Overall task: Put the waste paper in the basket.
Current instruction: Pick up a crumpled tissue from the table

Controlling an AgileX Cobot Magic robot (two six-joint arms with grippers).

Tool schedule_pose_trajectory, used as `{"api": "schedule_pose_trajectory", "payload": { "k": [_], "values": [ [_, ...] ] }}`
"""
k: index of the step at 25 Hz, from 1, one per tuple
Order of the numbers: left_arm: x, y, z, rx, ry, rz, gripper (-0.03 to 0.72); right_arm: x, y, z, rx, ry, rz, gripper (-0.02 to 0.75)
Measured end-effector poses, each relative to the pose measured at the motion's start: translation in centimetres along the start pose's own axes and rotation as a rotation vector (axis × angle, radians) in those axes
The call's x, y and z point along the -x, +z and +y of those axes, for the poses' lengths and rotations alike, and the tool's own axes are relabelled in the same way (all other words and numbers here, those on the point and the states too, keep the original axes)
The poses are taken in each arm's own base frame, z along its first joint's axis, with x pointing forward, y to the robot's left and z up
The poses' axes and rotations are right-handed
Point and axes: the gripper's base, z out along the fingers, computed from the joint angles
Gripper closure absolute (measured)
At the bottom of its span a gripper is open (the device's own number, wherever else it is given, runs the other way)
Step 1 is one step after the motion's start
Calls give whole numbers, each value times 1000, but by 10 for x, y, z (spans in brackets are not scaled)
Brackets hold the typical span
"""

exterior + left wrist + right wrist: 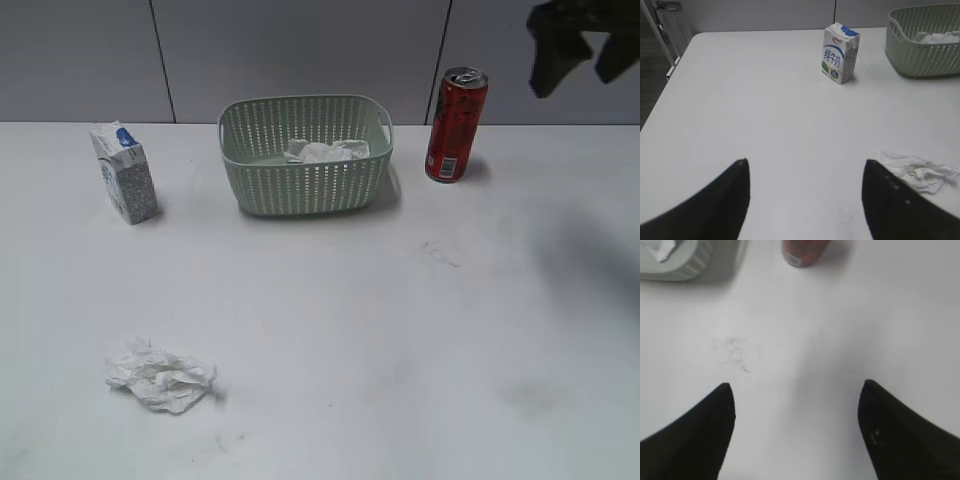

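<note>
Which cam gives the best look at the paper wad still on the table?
Exterior view: the crumpled paper wad sits whole and unobstructed on the table, front left. The left wrist view shows it too, at its right edge, partly hidden by the left gripper. The right wrist view does not show it.

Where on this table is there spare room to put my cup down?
Bare table runs right of the crumpled paper, in front of the basket and red can. The back row left of the milk carton is open too.
</note>
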Motion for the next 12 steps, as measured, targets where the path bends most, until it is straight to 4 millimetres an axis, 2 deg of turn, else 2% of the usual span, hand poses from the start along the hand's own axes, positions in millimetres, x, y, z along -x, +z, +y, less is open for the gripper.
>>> {"api": "schedule_pose_trajectory", "payload": {
  "k": [2,6,9,12],
  "values": [
    [0,0,0,0,0,0,158,-13,-7,-21,-11,56,13,160],
    [3,5,0,-31,-10,29,158,-50,-22,-48,-34,120,48,161],
    [10,15,2,-65,-12,82,158,-83,-33,-50,-39,127,75,161],
    [22,21,4,-89,-3,60,158,-118,-41,-44,-43,126,56,161]
  ]
}}
